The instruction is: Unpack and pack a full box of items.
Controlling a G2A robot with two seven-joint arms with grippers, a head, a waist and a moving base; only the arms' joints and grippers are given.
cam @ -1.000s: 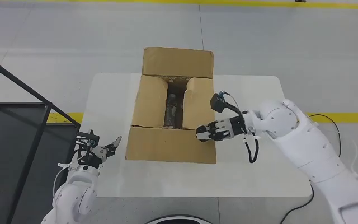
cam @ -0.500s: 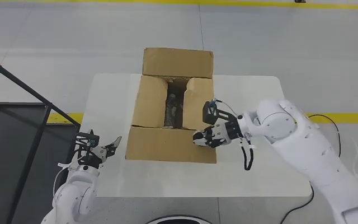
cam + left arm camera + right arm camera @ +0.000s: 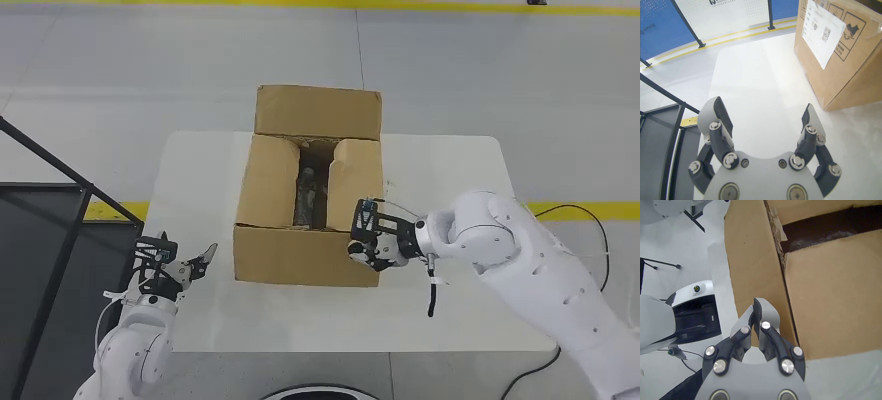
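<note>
A brown cardboard box (image 3: 305, 200) stands mid-table, its two side flaps folded inward with a dark gap (image 3: 310, 190) between them where packed items (image 3: 821, 237) lie. My right gripper (image 3: 357, 250) is at the right end of the box's near flap (image 3: 300, 258), shut and pressing on that flap's top face with the fingers (image 3: 758, 308) pinched together. The flap is tilted down toward the table. My left gripper (image 3: 190, 265) hovers open over the table's near left corner, nothing between its pads (image 3: 723, 113), with the labelled box side (image 3: 838, 72) ahead of it.
The far flap (image 3: 318, 110) lies open, pointing away from me. White table (image 3: 450, 300) surface is bare to the right and left of the box. A black metal frame (image 3: 40, 250) stands off the table's left edge.
My right gripper has dropped and turned, pushing the near flap down so it looks narrower from above. The left arm has stayed still.
</note>
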